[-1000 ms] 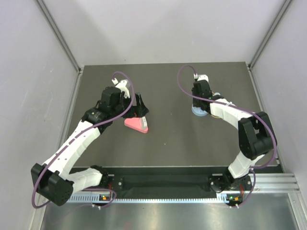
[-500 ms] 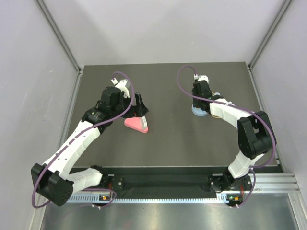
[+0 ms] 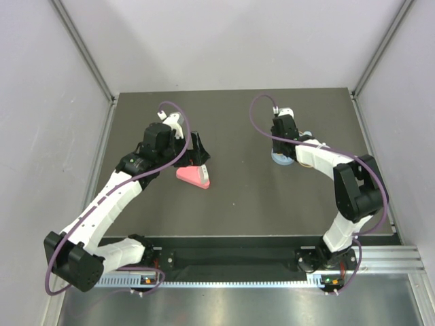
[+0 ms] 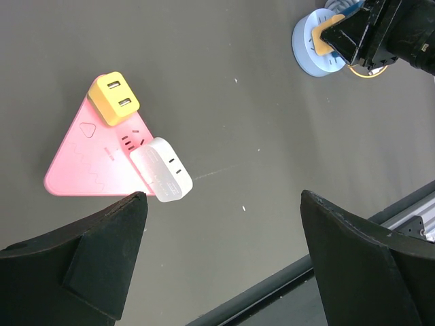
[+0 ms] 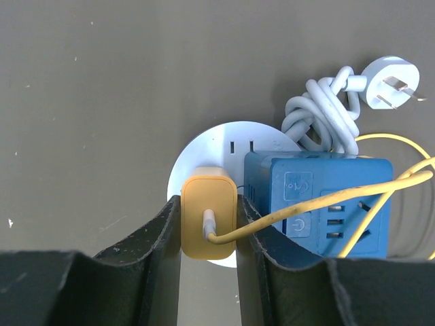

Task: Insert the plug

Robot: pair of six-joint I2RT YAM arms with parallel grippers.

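Two-finger right gripper (image 5: pixel 209 204) pinches squarish yellow plug (image 5: pixel 209 221); left gripper (image 4: pixel 223 198) spread above pink triangular socket (image 4: pixel 75 170).

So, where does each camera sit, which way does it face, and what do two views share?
Top external: above and behind the arm bases, looking down at the dark table; both arms show.
Left wrist: on the left arm, looking down at the pink triangular strip; its open left fingers frame the bottom.
Right wrist: on the right arm, looking down at the plug, held between the right fingers by a round pale base.
Shared: the left wrist view also shows the plug and that base.
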